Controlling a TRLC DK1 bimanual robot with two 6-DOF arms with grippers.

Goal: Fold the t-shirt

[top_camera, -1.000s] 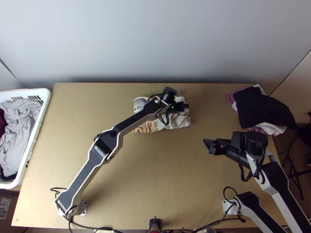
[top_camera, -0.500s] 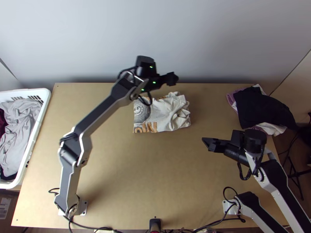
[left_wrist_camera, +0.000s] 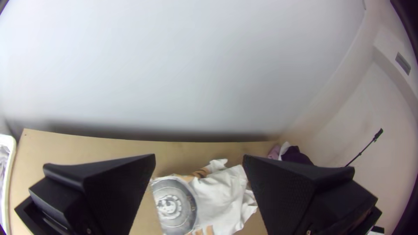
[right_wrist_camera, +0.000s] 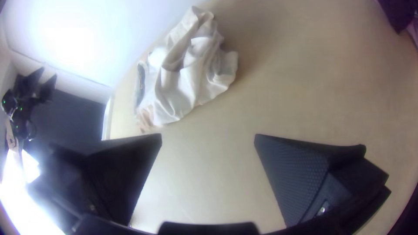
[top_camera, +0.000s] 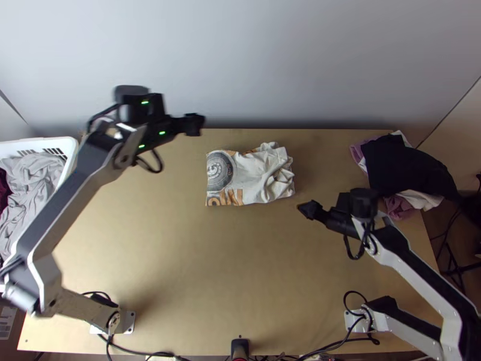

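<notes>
The t-shirt (top_camera: 249,174), off-white with a grey round print and orange lettering, lies near the table's back edge. Its left part is flat and folded into a compact shape, while the right part is wrinkled and bunched. Up and to the left of it, apart from the cloth, hangs my left gripper (top_camera: 193,124); in the left wrist view that gripper (left_wrist_camera: 199,161) is open, with the shirt (left_wrist_camera: 222,196) seen beyond its fingers. My right gripper (top_camera: 308,209) is just off the shirt's lower right corner. In the right wrist view this gripper (right_wrist_camera: 208,139) stands open, holding nothing, the shirt (right_wrist_camera: 183,82) farther off.
A white basket (top_camera: 65,174) with grey and dark red clothes stands at the left edge. Dark, white and purple clothes (top_camera: 409,168) are piled at the back right corner. Bare wood (top_camera: 234,271) lies between the shirt and the table's near edge.
My left gripper has lifted off the shirt, uncovering it, and moved away to the left. My right gripper has shifted slightly up and left, toward the shirt.
</notes>
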